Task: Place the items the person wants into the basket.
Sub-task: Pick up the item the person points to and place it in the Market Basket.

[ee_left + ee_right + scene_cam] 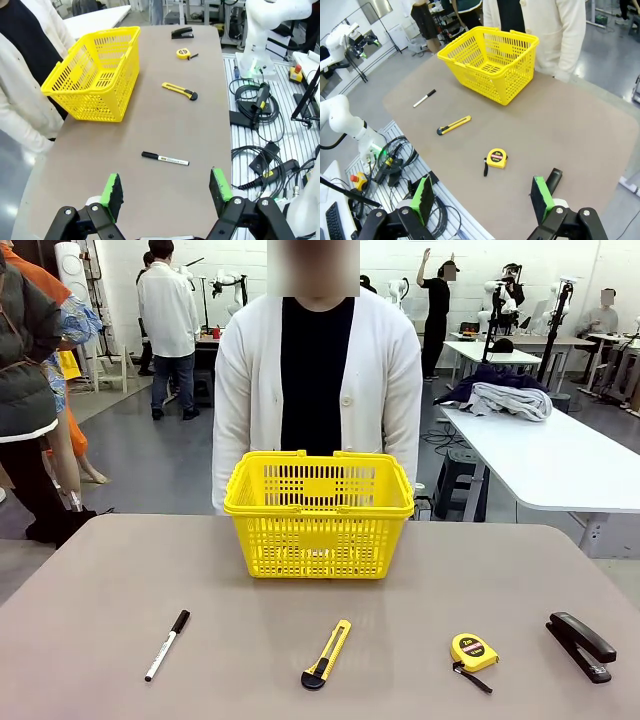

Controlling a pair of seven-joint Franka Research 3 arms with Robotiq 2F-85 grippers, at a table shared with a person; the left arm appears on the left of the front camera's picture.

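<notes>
Front view: yellow basket point(318, 530) stands at the far-middle of the table point(90, 580), upright, handles folded down on the rim, right in front of the person point(318, 370), who stands w/ both arms down at the sides. Near edge has a row of 4 things, all lying flat and well apart from the basket & from each other: from robot's L to R, white marker point(167, 645) w/ black cap pointing away, yellow-and-black utility knife point(327, 653), round yellow tape measure point(473, 651), black stapler point(581, 645). L wrist view: left gripper point(165, 182) hovers above the table, jaws spread wide, nothing btwn the green pads point(112, 187); marker lies on the table just beyond them. R wrist view: right gripper point(482, 195) also released, jaws fully apart, holding nothing; stapler's end peeks out just behind one finger, tape measure a bit farther on, knife & marker beyond
</notes>
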